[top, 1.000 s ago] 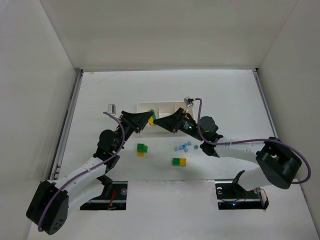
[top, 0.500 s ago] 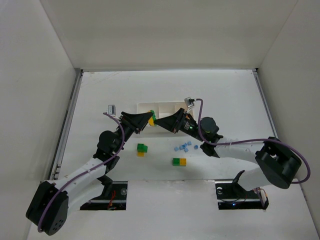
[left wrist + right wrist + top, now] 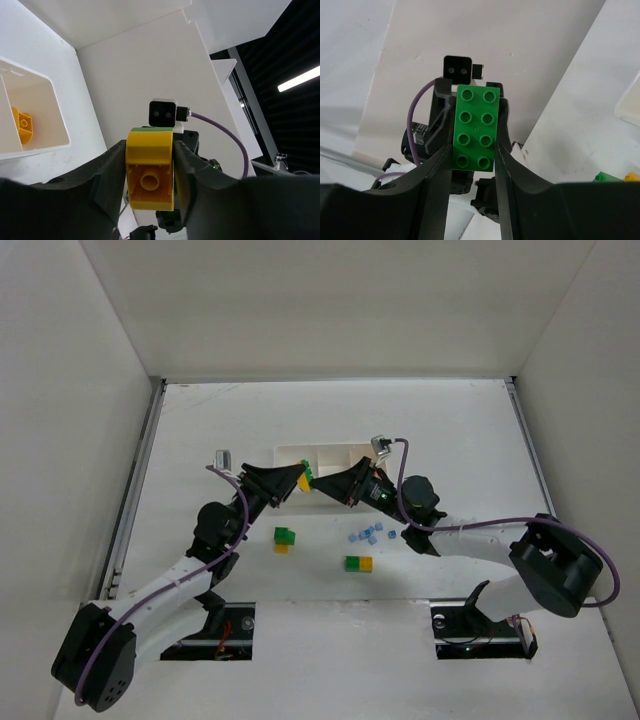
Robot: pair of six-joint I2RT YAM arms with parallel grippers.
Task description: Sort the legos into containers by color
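My left gripper (image 3: pixel 297 482) and right gripper (image 3: pixel 314 481) meet tip to tip just in front of the white tray (image 3: pixel 330 451). Between them is a stacked two-colour lego. In the left wrist view my left gripper (image 3: pixel 150 167) is shut on its yellow brick (image 3: pixel 150 172), with a green sliver (image 3: pixel 150 129) at its far end. In the right wrist view my right gripper (image 3: pixel 474 145) is shut on the green brick (image 3: pixel 474 127). One yellow brick (image 3: pixel 24 127) lies in a tray compartment (image 3: pixel 47 144).
Two green-and-yellow stacked pairs lie on the table, one on the left (image 3: pixel 285 538) and one further right (image 3: pixel 358 563). Several tiny light blue bricks (image 3: pixel 370 533) are scattered beside the right forearm. White walls enclose the table on three sides.
Almost nothing: both grippers stay together on the stacked pair, and the right wrist has shifted very slightly.
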